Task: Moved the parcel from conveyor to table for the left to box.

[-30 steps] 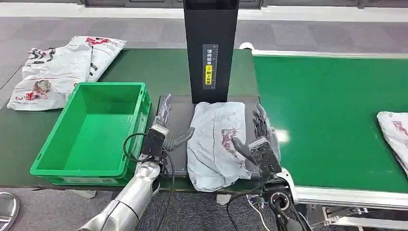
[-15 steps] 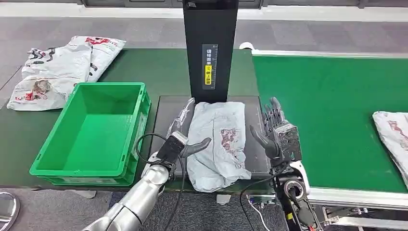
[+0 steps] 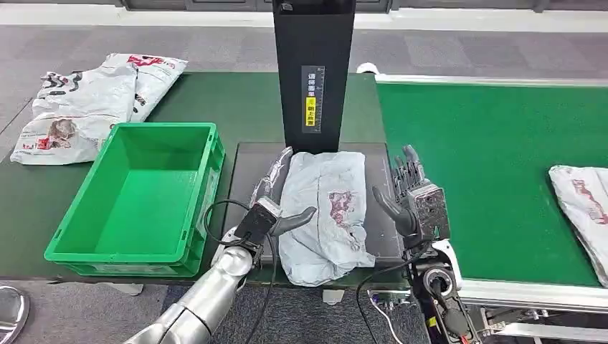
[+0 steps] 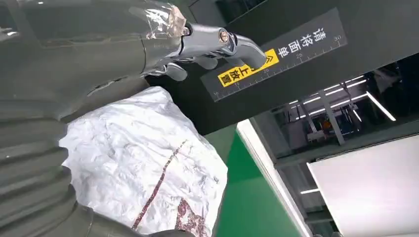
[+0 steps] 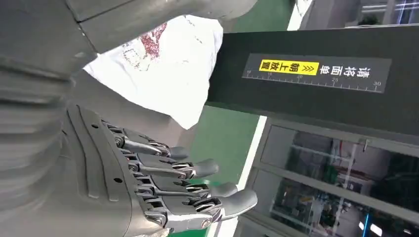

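Grey carpeted floor is running behind a dark green table (image 3: 236, 107) and a brighter green conveyor (image 3: 487, 143), with a black scanner post (image 3: 313, 72) standing between them. Head view: the parcel (image 3: 323, 215), a crumpled grey bag, is lying on the dark plate (image 3: 247, 172) at the foot of the post, off the belt. The left hand (image 3: 271, 204) is sitting just beside the bag's left edge, fingers apart and stretched along it, thumb reaching toward the bag, gripping nothing. The right hand (image 3: 414, 204) is standing raised just off the bag's right edge, fingers apart and straight, holding nothing. An empty green crate (image 3: 136, 193) is waiting beyond the left hand's outer side, and another bag (image 3: 584, 201) is lying on the belt well apart from the right fingers. Judgement: the drop looks done, so boxing is next; the left should be closing thumb and fingers on a thick fold, since the film looks slippery and floppy, and the right staying clear. Left wrist view: fingertips (image 4: 237, 42) are reaching up close to the post's yellow label (image 4: 242, 74), with the bag on the palm side; contact cannot be told. Right wrist view: fingers (image 5: 197, 190) are fanned out in open air, with the bag off to the thumb's side, which the head view leaves less certain.
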{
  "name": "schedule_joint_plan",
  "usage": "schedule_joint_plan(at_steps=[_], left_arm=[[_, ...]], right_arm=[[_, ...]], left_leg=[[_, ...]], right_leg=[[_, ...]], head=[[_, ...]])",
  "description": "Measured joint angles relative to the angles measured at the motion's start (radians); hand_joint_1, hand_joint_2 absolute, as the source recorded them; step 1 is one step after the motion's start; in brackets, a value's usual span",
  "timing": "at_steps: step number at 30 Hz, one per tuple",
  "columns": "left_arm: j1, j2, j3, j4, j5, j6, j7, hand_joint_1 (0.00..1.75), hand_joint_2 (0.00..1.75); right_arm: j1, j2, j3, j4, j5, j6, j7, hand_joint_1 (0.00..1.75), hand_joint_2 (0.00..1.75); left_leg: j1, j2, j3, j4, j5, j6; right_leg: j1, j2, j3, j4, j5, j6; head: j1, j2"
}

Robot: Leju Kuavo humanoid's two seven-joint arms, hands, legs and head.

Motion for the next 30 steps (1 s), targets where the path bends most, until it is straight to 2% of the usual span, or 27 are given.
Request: schedule_joint_plan(at_steps=[14,15,18,20,22,24,30], left_arm=[[0.001,0.0,0.0,0.0,0.0,0.0,0.0,0.0,1.75],[0.001,0.0,0.0,0.0,0.0,0.0,0.0,1.75,1.75],[0.002,0.0,0.0,-0.002,-0.008,-0.004,0.007,1.75,1.75],[-0.032,-0.005,-0.027,0.048,-0.138,-0.077,0.135,1.75,1.75],[-0.09,-0.005,-0.13,0.19,-0.409,-0.126,0.307,1.75,1.75],[-0.107,-0.008,-0.186,0.259,-0.508,-0.11,0.3,1.75,1.75],[-0.182,-0.016,-0.261,0.37,-0.492,-0.109,0.293,1.75,1.75]], right_arm=[[0.0,0.0,0.0,0.0,0.0,0.0,0.0,0.0,1.75],[0.0,0.0,0.0,0.0,0.0,0.0,0.0,0.0,1.75],[0.0,0.0,0.0,0.0,-0.001,0.002,0.0,0.0,1.75],[-0.037,0.0,0.0,0.033,-0.03,0.042,0.01,0.0,1.75],[-0.113,-0.001,-0.002,0.154,-0.06,0.083,-0.011,0.0,1.75],[-0.155,-0.001,-0.003,0.223,-0.067,0.087,-0.03,0.0,1.75],[-0.199,-0.002,-0.008,0.326,-0.072,0.095,-0.039,0.0,1.75]], left_leg=[[0.0,0.0,0.0,0.0,0.0,0.0],[0.0,0.0,0.0,0.0,0.0,0.0],[0.0,0.0,0.0,0.0,0.0,0.0],[0.0,0.001,0.0,0.0,0.0,0.0],[-0.001,0.001,0.001,0.0,0.001,0.001],[-0.001,0.001,0.002,0.0,0.001,0.001],[-0.001,-0.001,0.004,0.0,0.001,0.002]], right_leg=[[0.0,0.0,0.0,0.0,0.0,0.0],[0.0,0.0,0.0,0.0,0.0,0.0],[0.0,0.0,0.0,0.0,0.0,0.0],[0.0,0.0,-0.001,0.0,0.0,0.0],[-0.001,0.001,0.0,0.0,0.001,0.001],[-0.001,0.002,0.001,0.0,0.002,0.001],[-0.001,-0.001,0.004,0.0,0.001,0.002]], head=[[0.0,0.0],[0.0,0.0],[0.0,0.0],[0.0,0.0],[0.001,0.0],[0.0,0.0],[0.0,0.0]])
